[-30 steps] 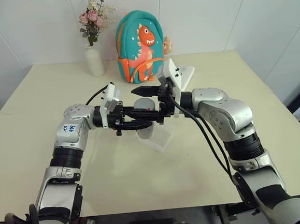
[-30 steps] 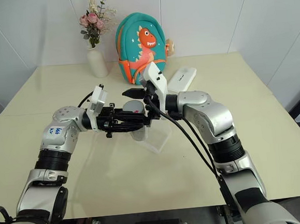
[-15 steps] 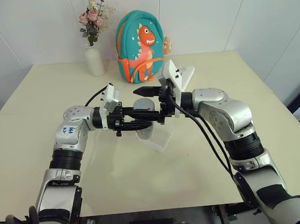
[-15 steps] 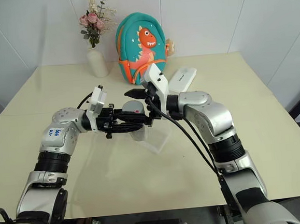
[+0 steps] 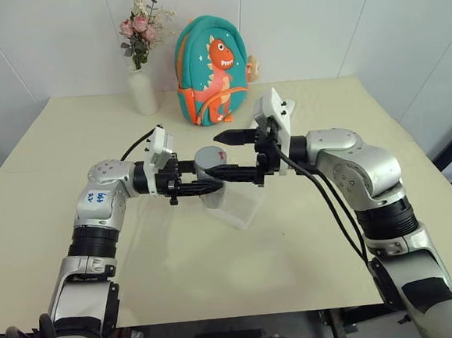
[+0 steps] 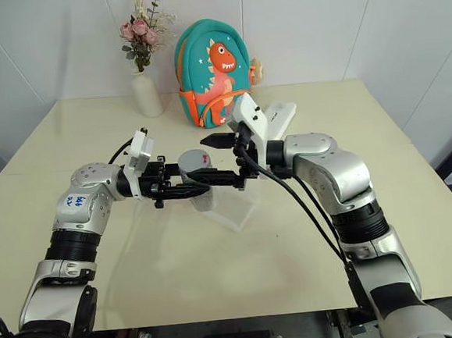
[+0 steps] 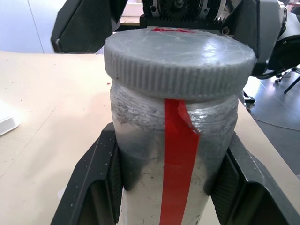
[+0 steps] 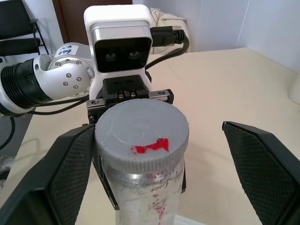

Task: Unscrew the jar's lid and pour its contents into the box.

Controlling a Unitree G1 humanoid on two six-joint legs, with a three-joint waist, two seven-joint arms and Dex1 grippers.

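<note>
- The jar (image 5: pixel 209 173) stands upright in the air above the box (image 5: pixel 240 205), its lid (image 7: pixel 179 58) on
- My left gripper (image 5: pixel 205 185) comes in from nine o'clock and clamps the jar's body
- My right gripper (image 5: pixel 226 154) sits at three o'clock, fingers (image 8: pixel 65 174) spread wide either side of the lid, not gripping it
- Backpack (image 5: pixel 211 70) and vase (image 5: pixel 142 92) stand toward twelve o'clock on the table (image 5: pixel 74 228)

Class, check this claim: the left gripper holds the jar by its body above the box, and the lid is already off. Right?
Not quite. The lid is on the jar, as the left wrist view shows. The left gripper does hold it above the box.
</note>
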